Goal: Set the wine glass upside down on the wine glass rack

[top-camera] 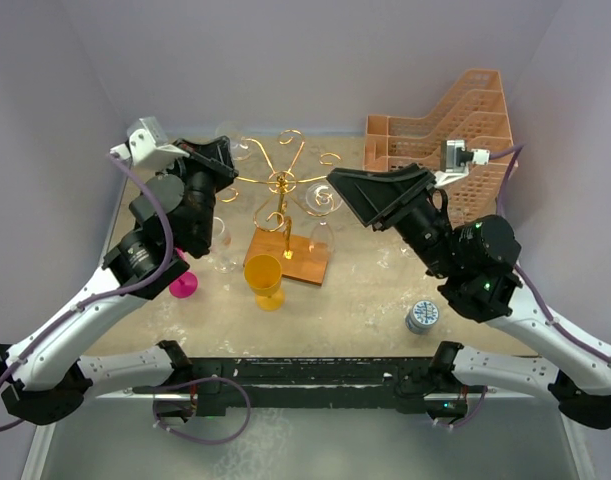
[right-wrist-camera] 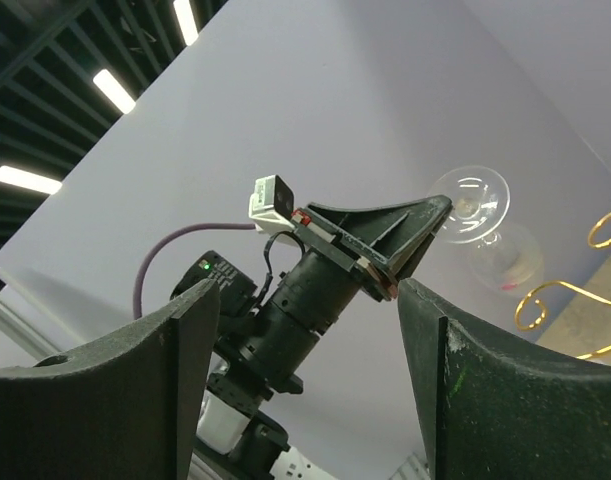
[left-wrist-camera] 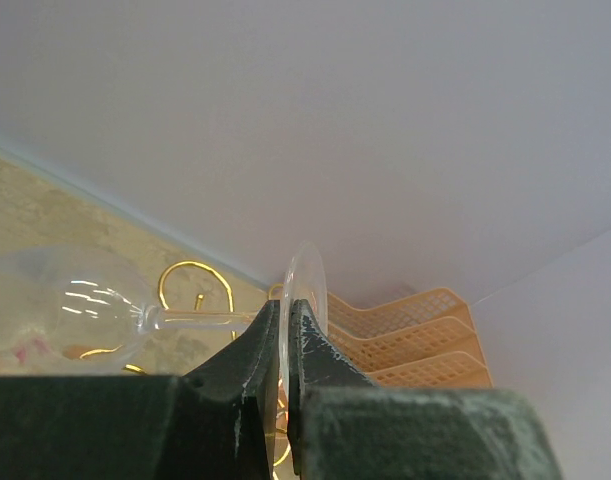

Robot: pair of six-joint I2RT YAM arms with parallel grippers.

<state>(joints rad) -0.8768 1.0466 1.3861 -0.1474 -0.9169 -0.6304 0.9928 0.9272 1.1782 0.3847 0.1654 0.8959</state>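
The clear wine glass (left-wrist-camera: pixel 80 310) is held upside down. The left hand (left-wrist-camera: pixel 283 322) pinches its round foot, close by the left side of the gold rack (top-camera: pixel 282 185). The right hand (right-wrist-camera: pixel 307 310) waits on the rack's other side, wide and holding nothing. A yellow glass (top-camera: pixel 264 278) stands on the worktop (top-camera: pixel 365 290) in front.

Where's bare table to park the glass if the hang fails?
Best bare patch: near-middle table, between the yellow goblet and the small round tin, in front of the rack's wooden base. Crowded left of the rack: a standing clear glass and the pink goblet. The peach tray stack fills the back right.
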